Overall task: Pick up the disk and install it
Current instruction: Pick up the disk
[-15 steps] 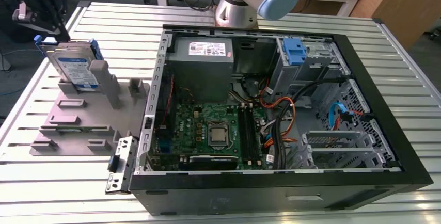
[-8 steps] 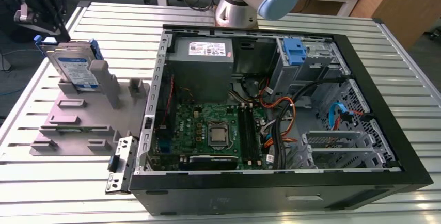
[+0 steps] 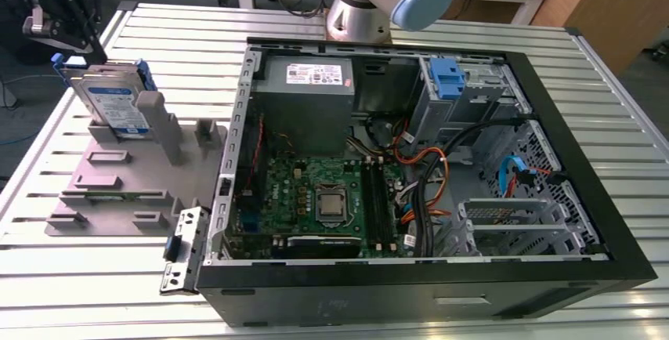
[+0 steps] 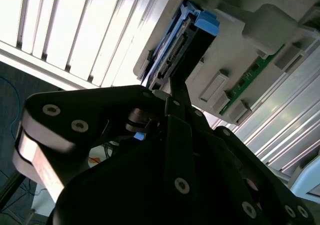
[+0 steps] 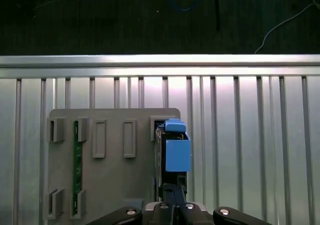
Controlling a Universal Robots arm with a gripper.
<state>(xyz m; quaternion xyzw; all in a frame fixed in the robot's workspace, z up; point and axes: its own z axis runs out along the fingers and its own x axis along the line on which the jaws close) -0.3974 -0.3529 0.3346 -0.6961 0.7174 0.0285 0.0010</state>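
Right now the gripper is hanging over the far corner of the slatted metal table, on the exterior view's left, just above the disk. The disk is standing on edge in a slot of the grey fixture plate, outside the open PC case and well apart from it. Its white-and-blue label is facing the camera and blue carrier rails are running along its edges. The label print isn't legible.

In both wrist views the gripper is lining up on the disk's narrow top edge, right at it. The claw is shut on nothing, not clamping the disk, but I can't tell whether it's making contact.

A green circuit strip is sitting in another slot of the fixture plate, apart from the disk.

Inside the case, the grey power-supply box is carrying a white sticker, text unreadable. A blue plastic latch is standing upright beside it, on the exterior view's right. The green motherboard is lying below both.
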